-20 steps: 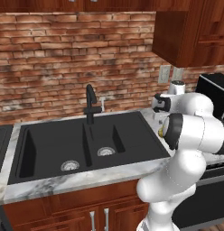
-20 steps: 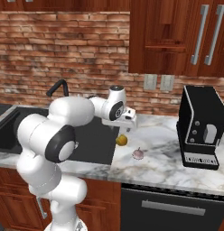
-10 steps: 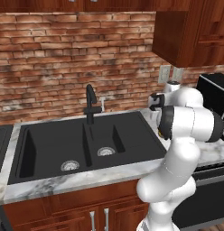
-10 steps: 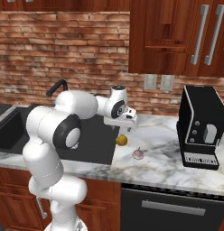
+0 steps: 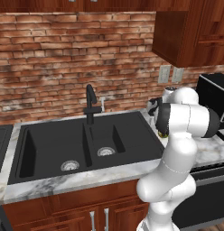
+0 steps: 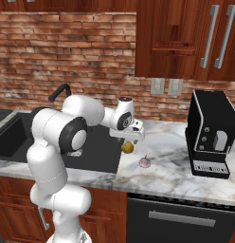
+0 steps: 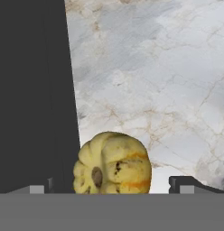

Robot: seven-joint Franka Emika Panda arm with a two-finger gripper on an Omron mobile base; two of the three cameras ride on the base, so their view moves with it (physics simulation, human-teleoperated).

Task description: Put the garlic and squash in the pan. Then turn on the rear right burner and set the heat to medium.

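Note:
The squash (image 6: 127, 147), small, yellow and ribbed, lies on the marble counter right beside the sink's right edge. It sits low in the hand view as the squash (image 7: 113, 164), with some orange and brown marks. My gripper (image 6: 131, 138) hangs just above it and is open. Its two fingertips (image 7: 186, 182) stand wide apart on either side of the squash, touching nothing. The garlic (image 6: 145, 162), a tiny whitish-pink bulb, rests on the counter a little to the right of the squash and nearer the front. The pan and the rear right burner are out of view.
A black double sink (image 5: 64, 144) with a dark faucet (image 5: 90, 101) takes up the counter to the left. A black coffee machine (image 6: 212, 133) stands at the right. Wooden wall cabinets (image 6: 185, 38) hang above, and a brick wall runs behind. A marble counter (image 6: 171, 156) stretches between squash and machine.
The arm's elbow has swung upward and folded more upright. The hand has dropped slightly toward the squash. Squash and garlic have stayed where they were.

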